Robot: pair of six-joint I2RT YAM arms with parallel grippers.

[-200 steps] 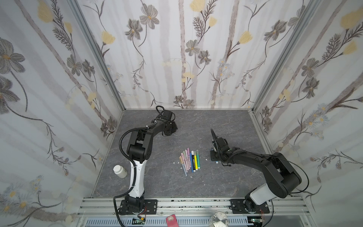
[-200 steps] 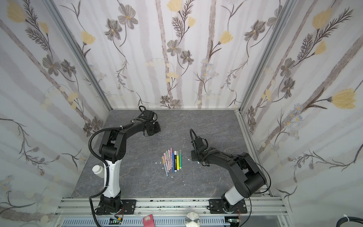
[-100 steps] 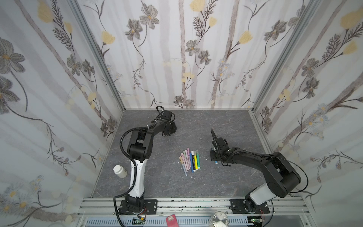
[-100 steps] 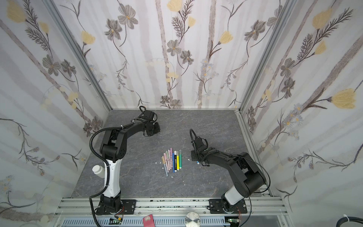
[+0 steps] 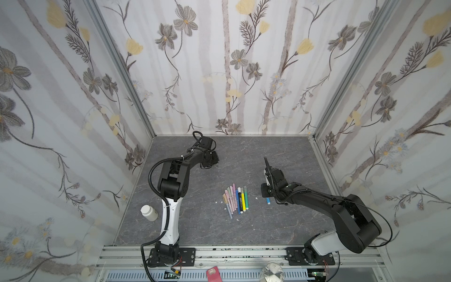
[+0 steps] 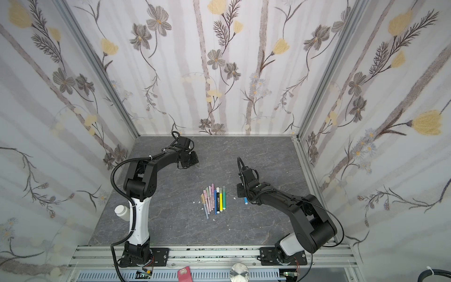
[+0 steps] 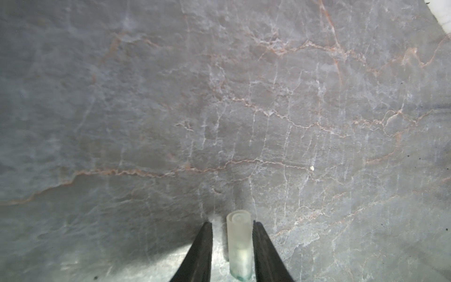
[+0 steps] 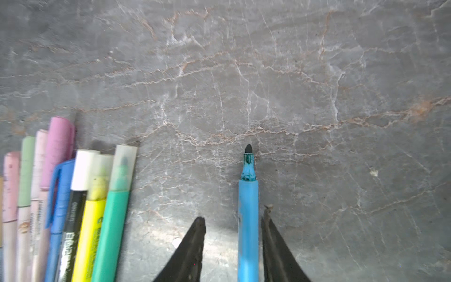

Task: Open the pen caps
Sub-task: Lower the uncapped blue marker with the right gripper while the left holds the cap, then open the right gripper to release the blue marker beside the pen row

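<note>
We see a grey veined table (image 5: 268, 232) inside floral-papered walls (image 5: 219, 61). A white bottle (image 5: 148, 213) sits by its left edge. A red object (image 5: 213, 275) and a silvery disc (image 5: 272, 277) lie beyond the near rail (image 5: 244, 254).

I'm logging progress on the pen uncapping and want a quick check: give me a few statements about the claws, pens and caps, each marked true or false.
1. The blue pen between the right claw's fingers has its dark tip bare. True.
2. The left claw is shut on a purple cap. False: its fingers stand apart, with a frosted clear cap between them and a gap on one side.
3. The green pen wears a see-through cap. True.
4. The blue pen lies within the row of pens. False: in both top views it lies apart, to the right of the row.
</note>
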